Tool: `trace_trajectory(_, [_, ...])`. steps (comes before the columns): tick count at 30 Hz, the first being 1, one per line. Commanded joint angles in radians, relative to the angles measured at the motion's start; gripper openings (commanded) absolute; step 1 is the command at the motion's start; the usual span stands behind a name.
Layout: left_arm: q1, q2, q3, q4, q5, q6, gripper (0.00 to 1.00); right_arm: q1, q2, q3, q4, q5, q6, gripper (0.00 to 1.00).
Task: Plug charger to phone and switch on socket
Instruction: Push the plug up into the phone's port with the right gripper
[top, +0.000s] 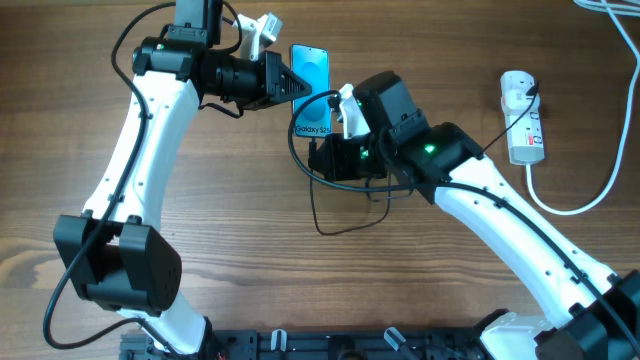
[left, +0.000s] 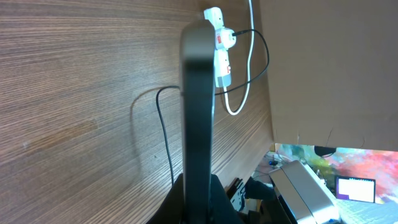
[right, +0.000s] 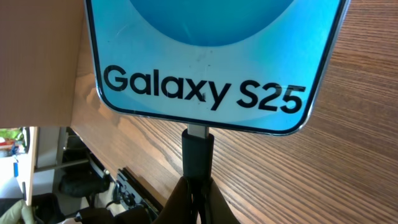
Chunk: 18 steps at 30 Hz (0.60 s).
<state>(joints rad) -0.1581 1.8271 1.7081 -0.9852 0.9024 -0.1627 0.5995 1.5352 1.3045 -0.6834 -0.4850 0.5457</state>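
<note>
My left gripper (top: 290, 82) is shut on the phone (top: 311, 88), holding it on edge above the table; in the left wrist view the phone (left: 198, 106) shows as a dark edge between the fingers (left: 198, 199). My right gripper (right: 198, 193) is shut on the charger's connector (right: 198, 149), whose tip sits at the phone's bottom port under the "Galaxy S25" text (right: 205, 93). The thin black cable (top: 320, 200) hangs in a loop above the table. The white socket (top: 522, 115) lies at the far right with the black plug (top: 530, 95) in it; it also shows in the left wrist view (left: 222, 43).
The socket's thick white cord (top: 585, 205) curves along the right side of the wooden table (top: 250, 250). A cardboard wall (left: 329, 68) stands behind the table edge in the left wrist view.
</note>
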Motion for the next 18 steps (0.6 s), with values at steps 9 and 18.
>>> trace_trajectory(9, [-0.017, -0.011, 0.006, 0.002, 0.021, 0.002, 0.04, 0.002, -0.014, 0.019, 0.013, 0.014, 0.015, 0.04])
trace_trajectory(18, [-0.030, -0.011, 0.006, -0.006, 0.020, 0.040, 0.04, -0.003, -0.014, 0.019, 0.013, 0.014, 0.023, 0.04])
